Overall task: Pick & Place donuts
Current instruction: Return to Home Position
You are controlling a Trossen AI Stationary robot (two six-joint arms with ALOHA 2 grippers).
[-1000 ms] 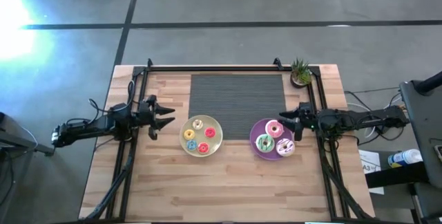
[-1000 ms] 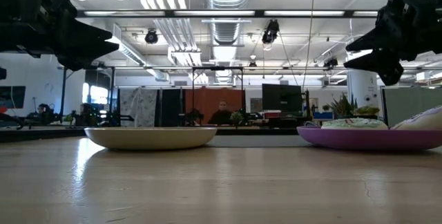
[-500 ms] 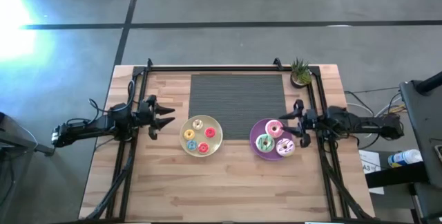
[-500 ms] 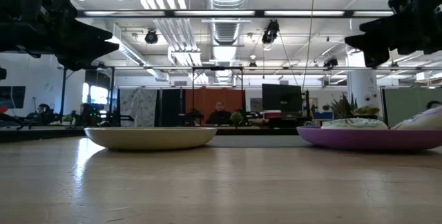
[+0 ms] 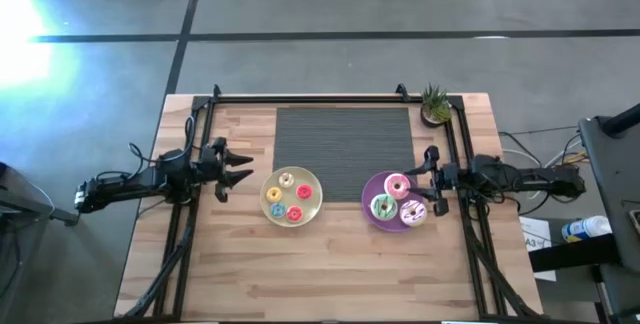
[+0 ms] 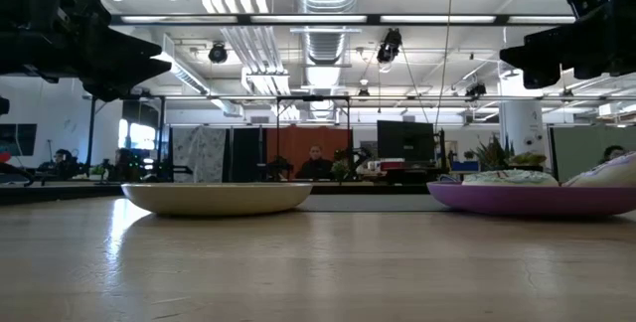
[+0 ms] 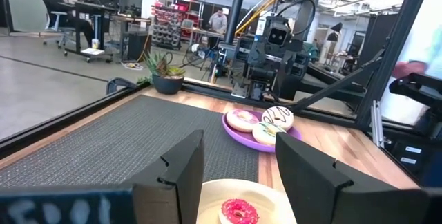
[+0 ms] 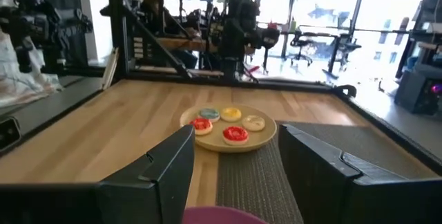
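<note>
Several small iced donuts [image 5: 294, 213] lie on the pale-yellow plate [image 5: 312, 202] at the table's middle. They also show in the right wrist view [image 8: 235, 135]. Three more donuts, pink [image 5: 397, 186], teal [image 5: 383, 206] and whitish [image 5: 413, 213], lie on the purple plate [image 5: 368, 196]. My left gripper [image 5: 240, 168] hovers open and empty, left of the yellow plate. My right gripper [image 5: 428, 180] hovers open and empty at the purple plate's right rim, above plate height in the low view [image 6: 512, 59].
A dark grey mat [image 5: 343, 136] lies at the far middle. A small potted plant [image 5: 435, 104] stands at the far right corner. Black frame rails [image 5: 190, 214] run along the table's left, right and far sides. Bare wood lies toward the near edge.
My right gripper has risen a little at the purple plate's right rim. It has rolled at the wrist, staying nearly level. The donuts and plates have stayed put.
</note>
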